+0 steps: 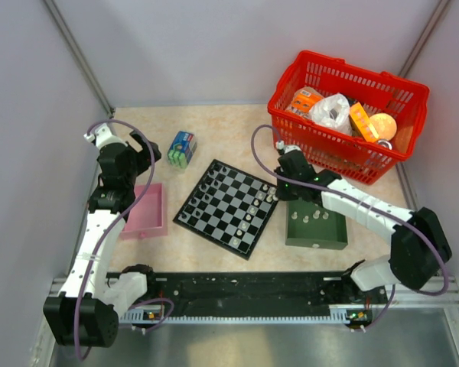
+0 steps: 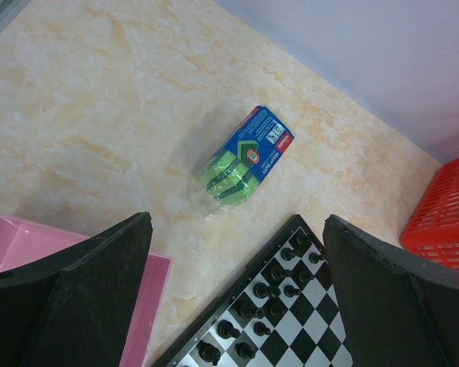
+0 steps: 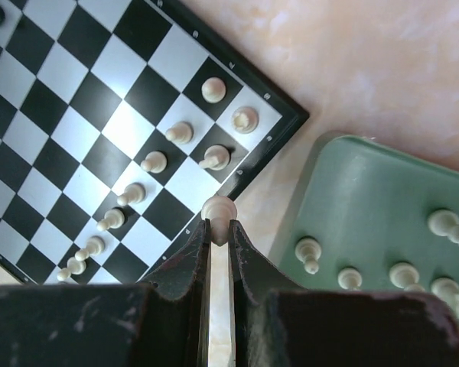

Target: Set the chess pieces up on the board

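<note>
Right wrist view: the right gripper [image 3: 216,229] is clamped on one pale piece [image 3: 218,207], held over the edge of the board [image 3: 76,99], near the corner beside the green tray [image 3: 367,191]. A row of pale pawns [image 3: 153,162] stands placed, with two pieces behind it. Several unplaced pieces [image 3: 308,252] wait in the tray. The dark pieces [image 2: 269,290] occupy the opposite side. The left gripper [image 2: 237,229] hangs wide open, holding nothing. Setup appears well advanced but unfinished.

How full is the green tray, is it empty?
Not empty. At least five pale chess pieces sit inside the green tray, as the right wrist view shows.
</note>
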